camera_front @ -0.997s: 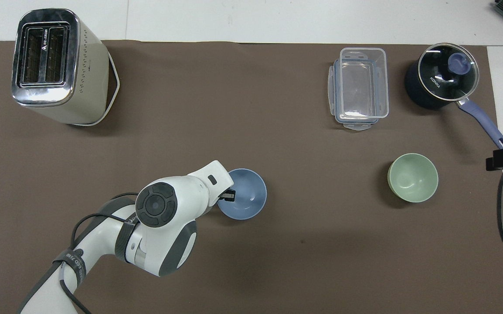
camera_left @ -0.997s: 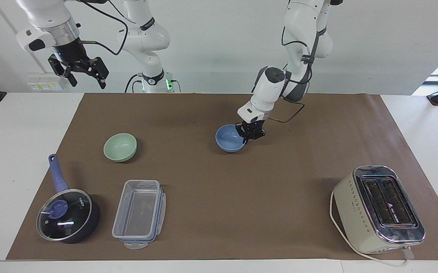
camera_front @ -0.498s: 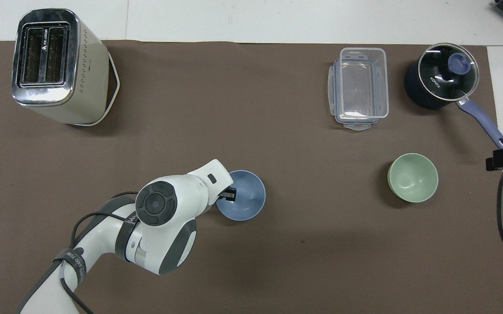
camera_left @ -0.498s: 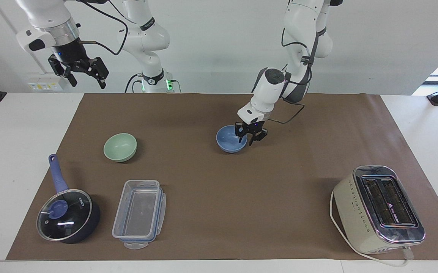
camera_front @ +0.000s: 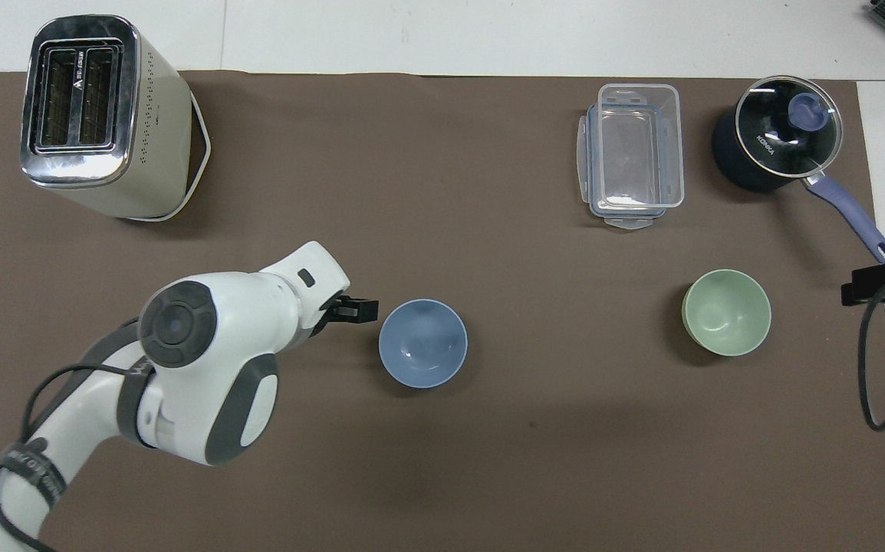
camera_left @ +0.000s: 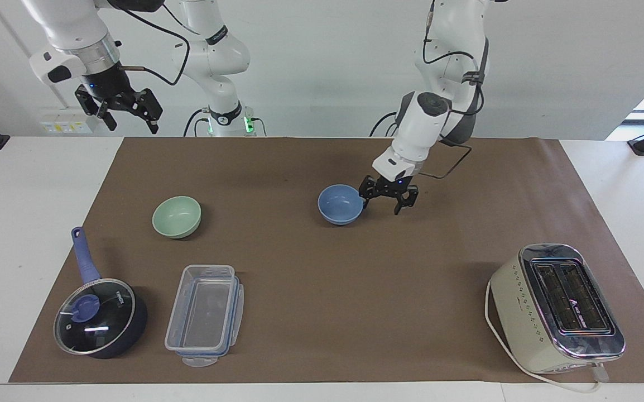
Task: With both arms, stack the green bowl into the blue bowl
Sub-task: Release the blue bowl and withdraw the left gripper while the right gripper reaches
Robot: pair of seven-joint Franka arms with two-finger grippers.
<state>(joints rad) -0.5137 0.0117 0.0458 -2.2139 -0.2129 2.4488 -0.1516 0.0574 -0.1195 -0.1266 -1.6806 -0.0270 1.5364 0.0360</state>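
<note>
1. Our left gripper (camera_left: 388,199) hangs with its fingers spread and nothing between them, just beside the blue bowl (camera_left: 340,204) on the side toward the left arm's end of the table; we see it apart from the rim.
2. We see the brown mat (camera_left: 355,290) covering most of the table, with a wide bare stretch between the two bowls and another between the blue bowl and the toaster (camera_left: 557,308).
3. We note the toaster at the mat's corner farthest from the robots, at the left arm's end, well apart from everything else.
4. We find the saucepan (camera_left: 100,317), lid on, at the right arm's end, with the clear container (camera_left: 205,314) just beside it; both lie farther from the robots than the green bowl (camera_left: 176,216).
5. We see the green bowl upright and empty on the mat, well apart from the blue bowl, near the saucepan's handle.
6. Our right gripper (camera_left: 126,109) waits high over the table's edge at the right arm's end, fingers parted and empty.
</note>
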